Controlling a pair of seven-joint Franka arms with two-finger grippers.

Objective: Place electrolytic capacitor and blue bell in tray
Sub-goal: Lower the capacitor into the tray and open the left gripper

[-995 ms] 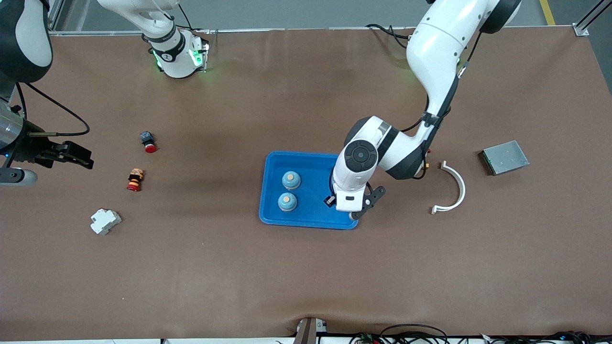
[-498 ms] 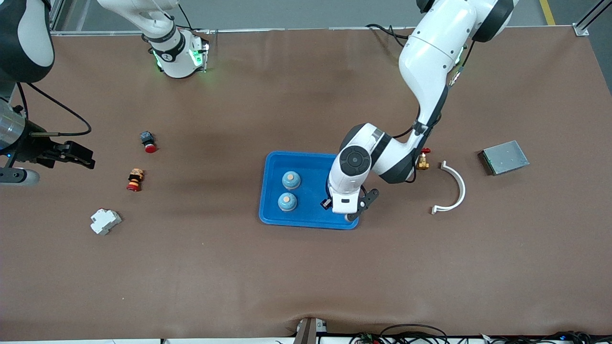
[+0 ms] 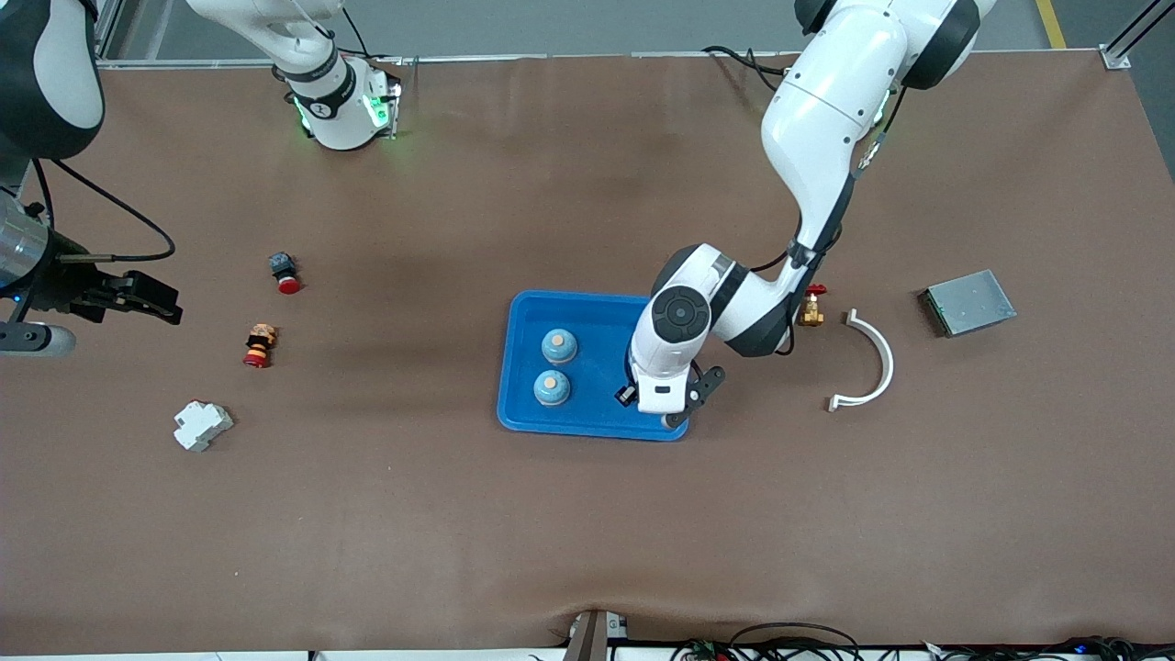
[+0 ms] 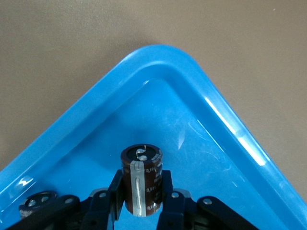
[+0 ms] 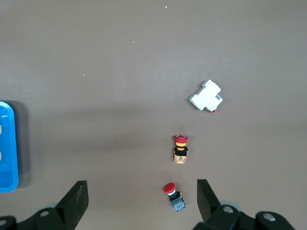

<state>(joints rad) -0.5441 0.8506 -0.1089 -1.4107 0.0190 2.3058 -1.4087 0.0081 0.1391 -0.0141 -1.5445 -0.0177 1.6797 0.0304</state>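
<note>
Blue tray [image 4: 86, 124] below; capacitor [image 4: 141, 181] clamped in left tool [image 4: 141, 201].

We see a glossy blue plastic tray [image 4: 225, 124], a capacitor [image 4: 141, 181] with a shiny dark sleeve, and a matt brown desk [image 3: 459, 532].

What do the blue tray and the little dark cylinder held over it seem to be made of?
The tray looks like glossy moulded plastic: bright highlights run along its rounded rim. The electrolytic capacitor, gripped by the left gripper, seems to be a metal can in a dark brown printed sleeve, its black top showing.
</note>
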